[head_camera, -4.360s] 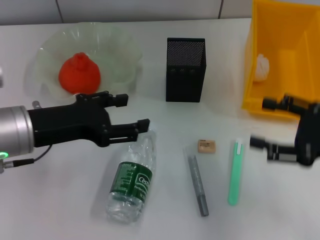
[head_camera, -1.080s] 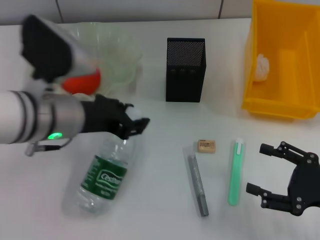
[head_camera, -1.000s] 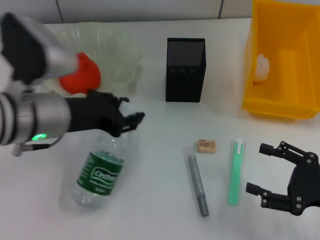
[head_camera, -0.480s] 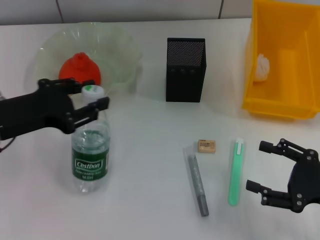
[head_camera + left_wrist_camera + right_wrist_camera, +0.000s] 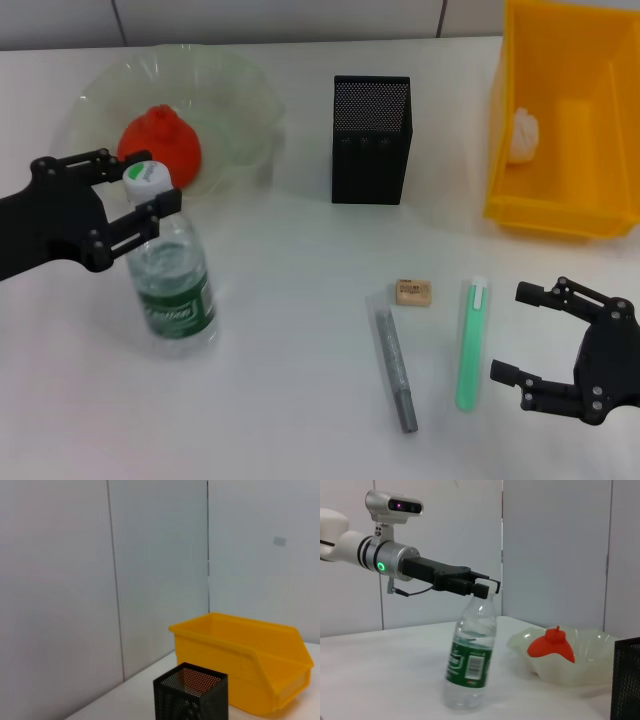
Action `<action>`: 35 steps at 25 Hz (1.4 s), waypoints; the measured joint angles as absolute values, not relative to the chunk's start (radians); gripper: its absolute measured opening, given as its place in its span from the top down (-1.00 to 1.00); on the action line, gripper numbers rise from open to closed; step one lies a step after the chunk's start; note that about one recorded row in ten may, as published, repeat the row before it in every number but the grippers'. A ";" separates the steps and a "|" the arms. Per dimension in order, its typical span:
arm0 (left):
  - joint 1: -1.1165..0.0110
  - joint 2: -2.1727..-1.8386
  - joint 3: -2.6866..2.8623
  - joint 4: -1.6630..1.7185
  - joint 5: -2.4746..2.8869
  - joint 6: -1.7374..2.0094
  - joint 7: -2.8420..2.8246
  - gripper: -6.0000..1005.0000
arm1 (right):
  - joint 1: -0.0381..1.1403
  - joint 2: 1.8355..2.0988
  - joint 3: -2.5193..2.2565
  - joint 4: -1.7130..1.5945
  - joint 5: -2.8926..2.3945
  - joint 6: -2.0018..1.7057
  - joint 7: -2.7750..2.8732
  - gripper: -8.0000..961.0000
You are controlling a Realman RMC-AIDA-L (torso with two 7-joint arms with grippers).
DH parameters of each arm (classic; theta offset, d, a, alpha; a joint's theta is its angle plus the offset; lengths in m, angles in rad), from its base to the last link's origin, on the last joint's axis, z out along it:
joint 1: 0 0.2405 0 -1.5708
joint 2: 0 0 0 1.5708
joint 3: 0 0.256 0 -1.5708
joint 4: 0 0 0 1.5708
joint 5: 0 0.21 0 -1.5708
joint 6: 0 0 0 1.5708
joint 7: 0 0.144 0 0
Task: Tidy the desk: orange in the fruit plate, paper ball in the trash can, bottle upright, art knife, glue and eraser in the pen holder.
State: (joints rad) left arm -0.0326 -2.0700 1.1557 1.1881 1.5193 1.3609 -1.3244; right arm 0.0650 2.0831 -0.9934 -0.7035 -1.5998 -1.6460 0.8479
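The bottle (image 5: 172,290) stands on the table, leaning a little, in front of the fruit plate (image 5: 245,105). My left gripper (image 5: 140,180) is shut on its white cap; the right wrist view shows this too, with the left gripper (image 5: 482,587) at the top of the bottle (image 5: 470,665). The orange (image 5: 160,148) sits in the plate. The paper ball (image 5: 526,135) lies in the trash can (image 5: 570,205). The eraser (image 5: 413,292), grey glue stick (image 5: 395,368) and green art knife (image 5: 470,345) lie in front of the pen holder (image 5: 371,140). My right gripper (image 5: 512,332) is open and empty beside the knife.
The left wrist view shows only the trash can (image 5: 240,660), the pen holder (image 5: 192,692) and a grey wall. The right wrist view shows the orange (image 5: 551,645) in the plate (image 5: 580,672) and a corner of the pen holder (image 5: 626,680).
My left gripper raised the bottle from lying on its side to standing, then shifted it a little left, so it now leans. The right gripper has moved down and a little sideways.
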 joint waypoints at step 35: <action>-0.086 -2.069 1.062 1.111 1.465 1.407 -1.291 -0.05 | 0.069 2.083 -0.995 -0.719 -1.600 -1.647 0.861 -0.77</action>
State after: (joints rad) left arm -0.0862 -2.0694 1.0622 1.1106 1.4652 1.4069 -1.2914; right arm 0.0685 2.0831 -0.9954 -0.7191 -1.6000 -1.6473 0.8606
